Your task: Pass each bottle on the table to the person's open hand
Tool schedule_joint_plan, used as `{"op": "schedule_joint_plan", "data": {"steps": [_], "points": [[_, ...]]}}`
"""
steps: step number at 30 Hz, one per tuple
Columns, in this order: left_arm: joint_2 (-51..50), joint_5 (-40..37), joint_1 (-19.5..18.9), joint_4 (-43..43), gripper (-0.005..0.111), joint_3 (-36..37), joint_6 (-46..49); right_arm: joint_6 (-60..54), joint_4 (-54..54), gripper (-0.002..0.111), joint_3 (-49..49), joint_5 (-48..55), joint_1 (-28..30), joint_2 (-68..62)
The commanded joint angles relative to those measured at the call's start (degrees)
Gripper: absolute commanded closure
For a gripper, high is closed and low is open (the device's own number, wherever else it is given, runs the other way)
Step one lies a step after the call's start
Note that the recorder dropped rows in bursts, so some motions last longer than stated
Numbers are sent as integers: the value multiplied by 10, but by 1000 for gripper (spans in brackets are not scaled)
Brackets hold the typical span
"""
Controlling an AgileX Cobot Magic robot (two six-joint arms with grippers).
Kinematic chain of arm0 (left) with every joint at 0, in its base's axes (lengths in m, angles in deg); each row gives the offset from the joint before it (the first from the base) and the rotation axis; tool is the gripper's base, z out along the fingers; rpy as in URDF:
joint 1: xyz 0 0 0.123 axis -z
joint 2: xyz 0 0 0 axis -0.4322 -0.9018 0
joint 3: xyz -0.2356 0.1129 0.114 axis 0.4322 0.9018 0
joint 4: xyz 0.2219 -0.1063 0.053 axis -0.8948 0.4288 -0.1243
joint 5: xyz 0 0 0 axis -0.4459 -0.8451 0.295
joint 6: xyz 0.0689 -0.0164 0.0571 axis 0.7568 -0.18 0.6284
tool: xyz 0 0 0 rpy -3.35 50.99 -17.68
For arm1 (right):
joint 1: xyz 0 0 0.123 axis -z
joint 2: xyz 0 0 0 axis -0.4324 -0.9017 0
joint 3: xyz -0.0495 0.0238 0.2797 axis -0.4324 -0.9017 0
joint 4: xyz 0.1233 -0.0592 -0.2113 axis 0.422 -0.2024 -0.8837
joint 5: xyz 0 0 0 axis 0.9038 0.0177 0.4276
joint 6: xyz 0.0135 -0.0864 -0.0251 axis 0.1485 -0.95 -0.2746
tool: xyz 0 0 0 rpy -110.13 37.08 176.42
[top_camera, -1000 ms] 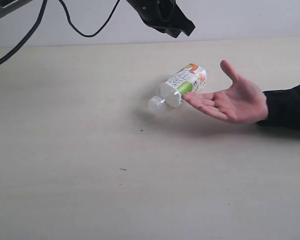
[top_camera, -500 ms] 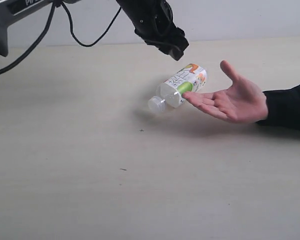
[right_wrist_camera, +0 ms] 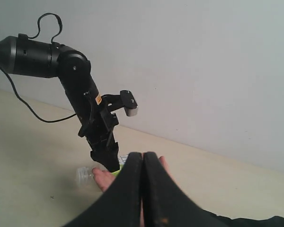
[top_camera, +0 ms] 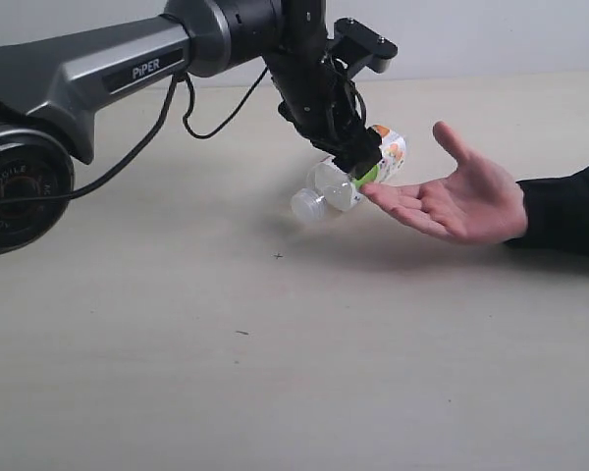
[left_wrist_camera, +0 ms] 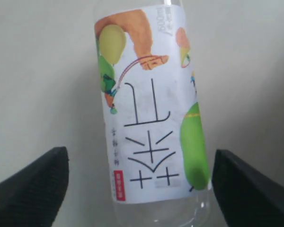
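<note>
A clear bottle with a white fruit label (top_camera: 385, 149) lies on its side on the beige table (top_camera: 177, 343), its clear cap (top_camera: 304, 203) pointing away from the person's open hand (top_camera: 466, 196). The hand's fingertips are in front of the bottle. My left gripper (top_camera: 354, 162) is down over the bottle's body. In the left wrist view the bottle (left_wrist_camera: 146, 109) lies between the two black fingers (left_wrist_camera: 33, 184), which stand wide apart and clear of it; the left gripper (left_wrist_camera: 139, 189) is open. My right gripper (right_wrist_camera: 143, 184) is shut on nothing. The other bottles are out of view.
The left arm (top_camera: 128, 69) with its cable stretches across the back left of the table. The person's dark sleeve (top_camera: 569, 211) rests at the right edge. A pale wall (right_wrist_camera: 203, 71) stands behind the table.
The left arm has come down from the top of the view onto the bottle. Bottle and hand have not moved.
</note>
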Motion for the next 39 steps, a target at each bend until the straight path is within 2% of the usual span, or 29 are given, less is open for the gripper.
{"op": "schedule_joint_plan", "data": {"steps": [1, 25, 27, 29, 30, 31, 32, 33, 34, 39], "points": [[-3, 19, 7, -20, 27, -4, -17, -1, 0, 108, -3, -1, 2, 3], [-46, 37, 7, -16, 28, -4, -45, -1, 0, 108, -3, -1, 2, 3], [-46, 38, 7, -16, 35, -4, -45, -1, 0, 108, -3, -1, 2, 3], [-44, 39, 7, -16, 53, -4, -45, -1, 0, 108, -3, -1, 2, 3], [-43, 39, 7, -16, 70, -4, -45, -1, 0, 108, -3, -1, 2, 3], [-43, 39, 7, -16, 77, -4, -45, -1, 0, 108, -3, -1, 2, 3], [-42, 39, 7, -19, 96, -7, -45, -1, 0, 108, -3, -1, 2, 3], [-39, 39, 7, -22, 103, -7, -45, -1, 0, 108, -3, -1, 2, 3], [-31, 39, 7, -35, 106, -7, -43, -1, 0, 108, -3, -1, 2, 3], [33, 12, 6, -54, 107, -14, -35, -1, 0, 108, -3, -1, 2, 3]]}}
